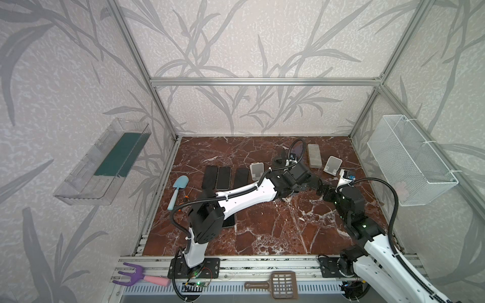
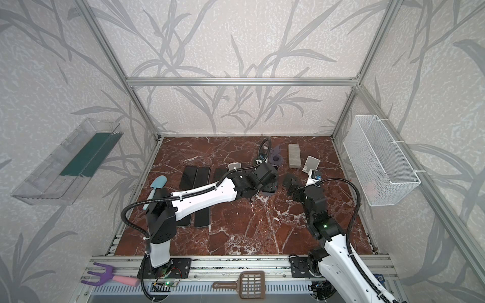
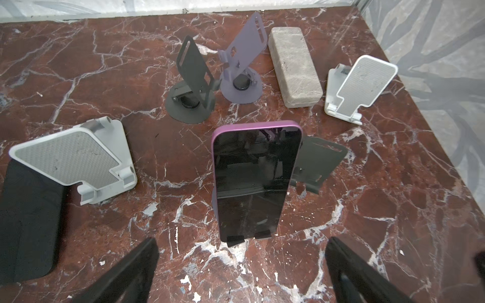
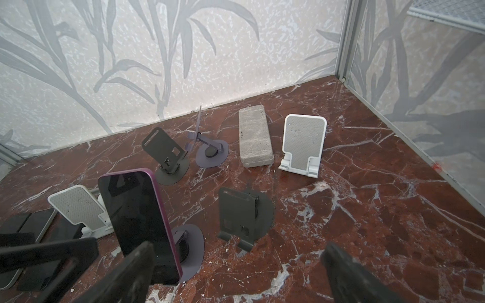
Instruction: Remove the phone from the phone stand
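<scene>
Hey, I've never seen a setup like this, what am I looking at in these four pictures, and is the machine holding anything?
These are two white-and-black robot arms, left and right, mounted at the front edge of a red-brown marble tabletop. Two pictures look down on the whole scene from overhead, almost identically. The other two come from a camera on each arm's wrist; the dark prongs in their foreground are that arm's own pincer. The left pincer and the right pincer both stand open and hold nothing. In front of the left pincer, a purple-edged phone with a black screen leans on a stand with a round lilac base. Nearby are empty phone stands, a grey stone-like block, dark phones lying flat and a light blue trowel.
</scene>
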You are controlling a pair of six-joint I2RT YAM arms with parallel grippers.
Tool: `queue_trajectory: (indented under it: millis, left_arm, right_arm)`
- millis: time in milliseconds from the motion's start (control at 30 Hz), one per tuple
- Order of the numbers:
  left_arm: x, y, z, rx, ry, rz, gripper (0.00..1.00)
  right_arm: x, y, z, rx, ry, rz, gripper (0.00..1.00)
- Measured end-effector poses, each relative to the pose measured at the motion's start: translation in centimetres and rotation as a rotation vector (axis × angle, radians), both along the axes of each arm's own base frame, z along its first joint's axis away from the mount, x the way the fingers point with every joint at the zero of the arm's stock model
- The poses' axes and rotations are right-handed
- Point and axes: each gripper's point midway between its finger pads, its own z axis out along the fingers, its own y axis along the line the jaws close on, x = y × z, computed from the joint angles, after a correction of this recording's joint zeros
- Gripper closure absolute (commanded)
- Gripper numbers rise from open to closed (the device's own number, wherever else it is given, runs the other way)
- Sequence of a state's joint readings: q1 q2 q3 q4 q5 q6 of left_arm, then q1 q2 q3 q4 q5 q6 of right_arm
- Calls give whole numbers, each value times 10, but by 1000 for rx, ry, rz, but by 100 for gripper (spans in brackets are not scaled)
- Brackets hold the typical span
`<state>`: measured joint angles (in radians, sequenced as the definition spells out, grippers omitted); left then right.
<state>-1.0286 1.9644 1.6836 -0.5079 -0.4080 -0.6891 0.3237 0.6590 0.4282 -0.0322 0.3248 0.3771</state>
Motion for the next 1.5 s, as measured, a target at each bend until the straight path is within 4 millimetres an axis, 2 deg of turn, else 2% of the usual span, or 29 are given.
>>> queue_trajectory:
  millis: [133, 267, 500, 867, 1233, 1500]
  left_arm:
    - [8, -11, -13, 24, 6, 6, 1]
    - [14, -19, -20, 37, 4, -3, 2]
    - [16, -22, -23, 34, -16, -15, 2]
    - [22, -31, -15, -10, -54, -15, 3]
    - [27, -30, -46, 54, -39, 2, 2]
    - [35, -39, -43, 48, -55, -5, 7]
  right_arm:
    - [-3, -8, -1, 0, -14, -40, 1]
    - [-4, -12, -12, -9, 12, -63, 1]
    - [-2, -11, -15, -11, 21, -63, 1]
    - [-1, -11, -15, -6, 11, -64, 1]
    - [0, -10, -18, -3, 18, -64, 1]
    - [-1, -11, -18, 11, 9, -70, 1]
